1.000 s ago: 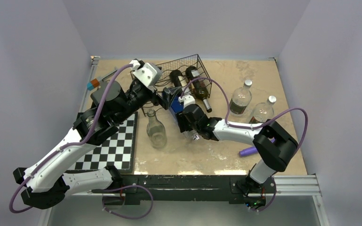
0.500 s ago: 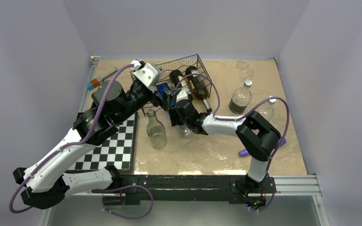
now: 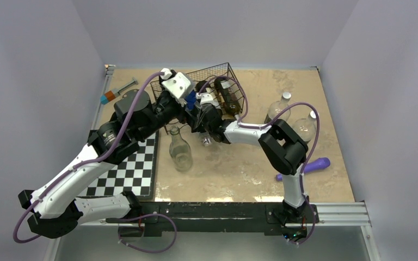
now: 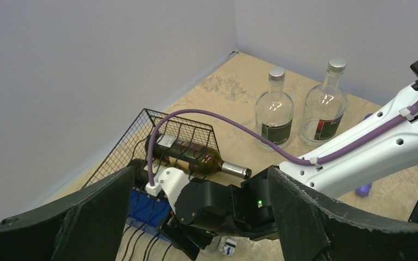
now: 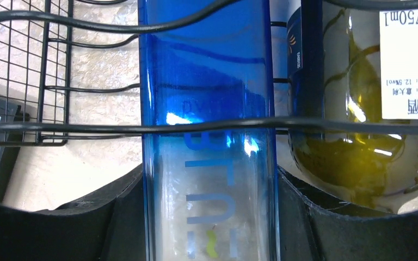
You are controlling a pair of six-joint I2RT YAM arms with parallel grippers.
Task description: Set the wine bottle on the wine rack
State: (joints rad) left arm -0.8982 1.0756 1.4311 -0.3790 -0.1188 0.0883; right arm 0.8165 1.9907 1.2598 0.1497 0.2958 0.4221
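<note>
The blue glass wine bottle [image 5: 209,136] lies lengthwise between my right gripper's [image 5: 209,217] fingers, which are shut on it. Its far part runs under the wavy wires of the black wine rack [image 5: 54,128], beside an olive-dark bottle [image 5: 354,136] lying there. From above, the right gripper [image 3: 198,110] is at the wine rack's [image 3: 220,76] open front, with a little of the blue bottle [image 3: 190,101] showing. My left gripper [image 4: 198,228] is wide open, hovering over the right wrist and holding nothing. A dark bottle [image 4: 196,155] rests in the rack [image 4: 141,130].
Two clear bottles with silver caps [image 3: 278,111] [image 3: 306,126] stand at the right. A clear carafe [image 3: 179,149] stands in front of the rack, next to a checkerboard [image 3: 128,168]. A purple object [image 3: 305,167] lies at the front right, and a small orange and blue item [image 3: 109,97] at the far left.
My right arm has swung left and toward the rack, carrying the blue bottle into its front. The left arm has shifted slightly, still open.
</note>
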